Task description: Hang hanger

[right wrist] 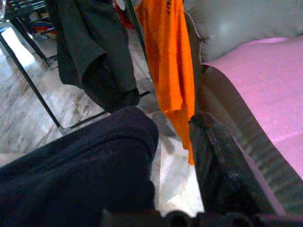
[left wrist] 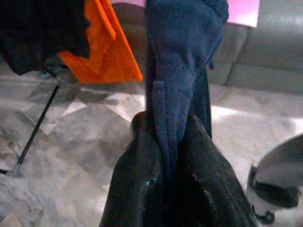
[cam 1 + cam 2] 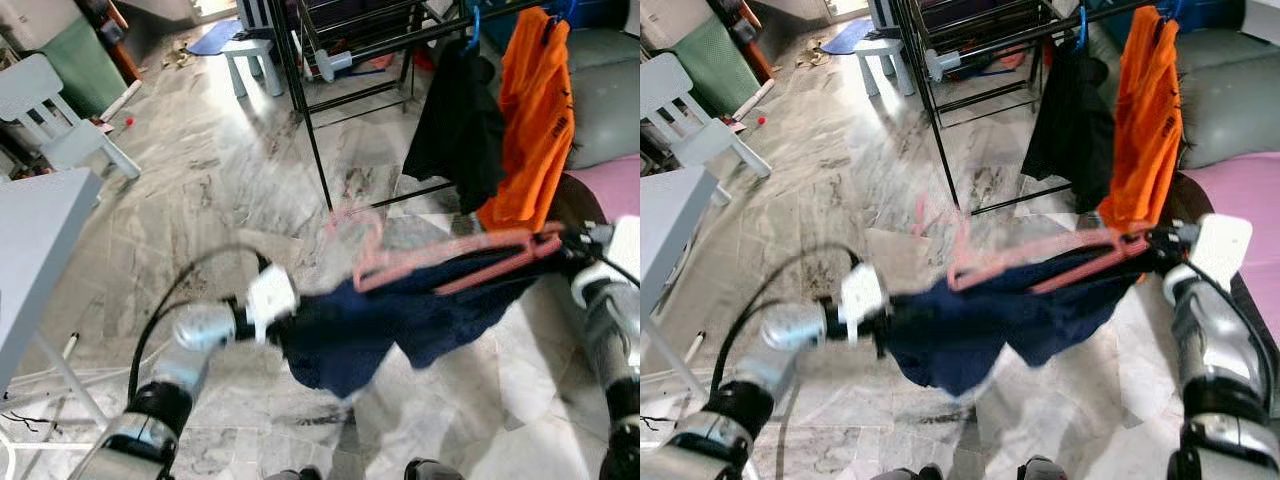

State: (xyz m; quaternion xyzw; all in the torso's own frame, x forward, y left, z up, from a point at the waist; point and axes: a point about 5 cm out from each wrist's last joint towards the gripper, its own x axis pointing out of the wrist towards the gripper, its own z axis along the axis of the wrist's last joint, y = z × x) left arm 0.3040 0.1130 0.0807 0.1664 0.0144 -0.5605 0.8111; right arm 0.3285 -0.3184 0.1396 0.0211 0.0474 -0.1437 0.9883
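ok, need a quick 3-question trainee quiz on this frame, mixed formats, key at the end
1. True or false: the left pincer is shut on the navy garment.
2. Which clothes already hang on the drying rack? A) one white shirt B) a black garment and an orange shirt C) two blue towels
3. Fill in: the navy garment is draped on a ___ hanger.

Key
1. True: in the left wrist view the cloth is pinched between the black fingers.
2. B
3. pink; its far end is at the right pincer, whose grip cannot be judged.
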